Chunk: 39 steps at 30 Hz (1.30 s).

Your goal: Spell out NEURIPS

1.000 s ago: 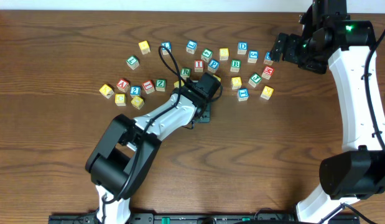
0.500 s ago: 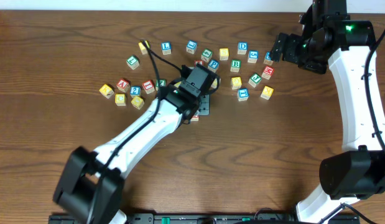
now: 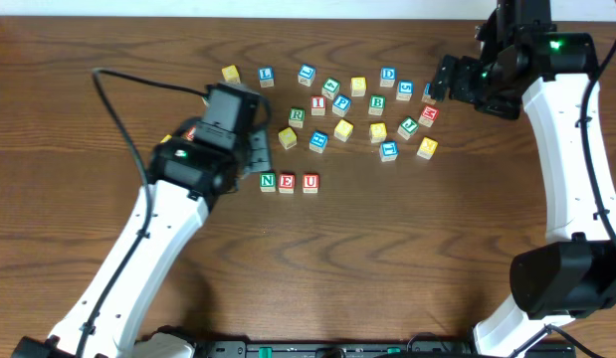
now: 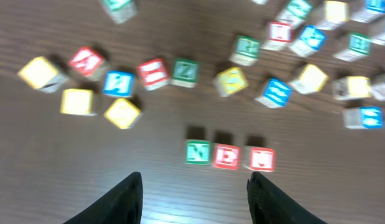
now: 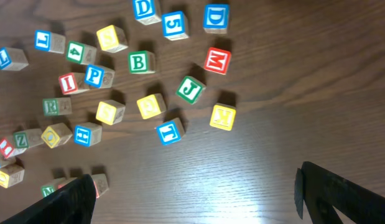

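Row status: N (image 3: 268,182), E (image 3: 287,183) and U (image 3: 309,182) stand in a straight line on the table (image 3: 437,249), reading left to right in the overhead view. They sit side by side. We cannot tell whether the faces touch. The row lies below the scatter of loose blocks, apart from it.

Letters not yet placed: green R (image 3: 297,116), red I (image 3: 317,103) and blue P (image 3: 340,103) lie close together in the scatter, above and slightly right of the row. The yellow blocks nearby are too small for us to read.

Left gripper (image 4: 194,177): fingers apart, nothing between them. In its wrist view the N-E-U row sits just ahead of the fingertips, right of the gap's centre, with U ahead of the right finger. That view is blurred, so the lettering reads poorly there. In the overhead view the gripper is up and left of the row, not touching any block.

Right gripper (image 5: 193,174): fingers wide apart, empty. In the overhead view it sits at the far right end of the scatter, beside the red M (image 5: 216,60). Its wrist view shows bare table between the fingers, with K (image 5: 222,117), T (image 5: 170,132) and J (image 5: 190,89) ahead of them.
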Tool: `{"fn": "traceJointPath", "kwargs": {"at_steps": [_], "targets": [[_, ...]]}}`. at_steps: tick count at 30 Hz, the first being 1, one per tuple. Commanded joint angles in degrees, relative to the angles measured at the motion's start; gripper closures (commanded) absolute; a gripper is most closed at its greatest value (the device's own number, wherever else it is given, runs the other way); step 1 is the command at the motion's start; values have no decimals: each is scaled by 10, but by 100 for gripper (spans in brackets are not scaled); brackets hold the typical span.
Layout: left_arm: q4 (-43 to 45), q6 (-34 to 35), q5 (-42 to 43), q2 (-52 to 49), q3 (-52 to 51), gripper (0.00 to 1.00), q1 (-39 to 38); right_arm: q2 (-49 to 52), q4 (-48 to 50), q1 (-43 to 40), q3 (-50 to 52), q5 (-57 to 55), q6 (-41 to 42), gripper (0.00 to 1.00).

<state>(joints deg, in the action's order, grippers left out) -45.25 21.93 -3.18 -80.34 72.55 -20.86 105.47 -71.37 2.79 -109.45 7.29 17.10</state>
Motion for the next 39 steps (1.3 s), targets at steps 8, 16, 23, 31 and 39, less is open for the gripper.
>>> {"fn": "traceJointPath", "kwargs": {"at_steps": [8,16,23,31,39], "targets": [[-21,-31,-3,1,-2,47,71,-3,-1,31,-2,4,-9,1],[-20,-43,-3,-9,-2,47,75,-3,0,49,-2,4,-9,1],[-12,-43,-3,-10,-2,47,75,-3,0,52,-2,4,-9,1],[-9,-43,-3,-11,-2,47,75,-3,5,52,-2,4,-9,1],[-9,-43,-3,-17,-2,47,75,-3,7,52,-2,4,-9,1]]}}
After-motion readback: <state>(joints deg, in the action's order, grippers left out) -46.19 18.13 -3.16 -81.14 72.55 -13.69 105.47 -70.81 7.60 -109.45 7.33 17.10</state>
